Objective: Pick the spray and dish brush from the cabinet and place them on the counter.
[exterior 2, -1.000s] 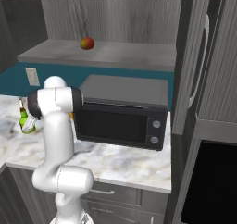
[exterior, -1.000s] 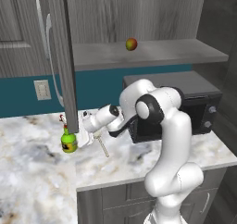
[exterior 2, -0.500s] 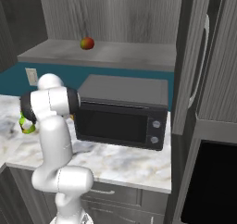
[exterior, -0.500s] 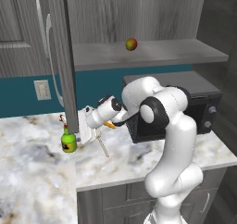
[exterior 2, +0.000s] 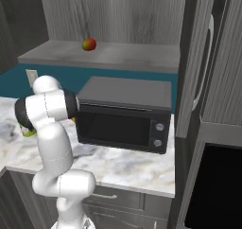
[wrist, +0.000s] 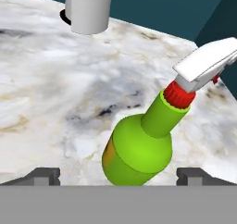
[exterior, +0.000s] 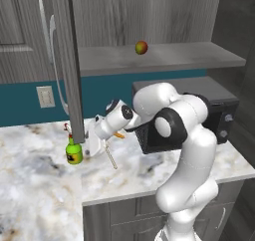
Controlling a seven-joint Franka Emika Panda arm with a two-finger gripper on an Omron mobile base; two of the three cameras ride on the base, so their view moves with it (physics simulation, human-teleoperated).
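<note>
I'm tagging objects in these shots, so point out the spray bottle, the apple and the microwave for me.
spray (wrist: 139,151): hand view, on the green body.
apple (exterior: 141,47): left base view, on the middle of the fruit, on the cabinet shelf.
microwave (exterior 2: 118,127): right base view, on the dark door glass.

one spray (exterior: 73,152) stands on the counter (exterior: 35,185), just left of the open cabinet (exterior: 69,60) door edge. one dish brush (exterior: 107,153) lies on the same counter, right of the spray. one apple (exterior: 141,47) rests on the cabinet shelf, above and right of the spray. one microwave (exterior 2: 125,113) sits on the counter, well right of the spray. one wall outlet (exterior: 45,96) is on the teal wall, above and left of the spray. one pale cylinder (wrist: 88,8) stands on the counter beyond the spray. one orange item (exterior: 118,134) lies by the brush, too hidden to identify.
</note>
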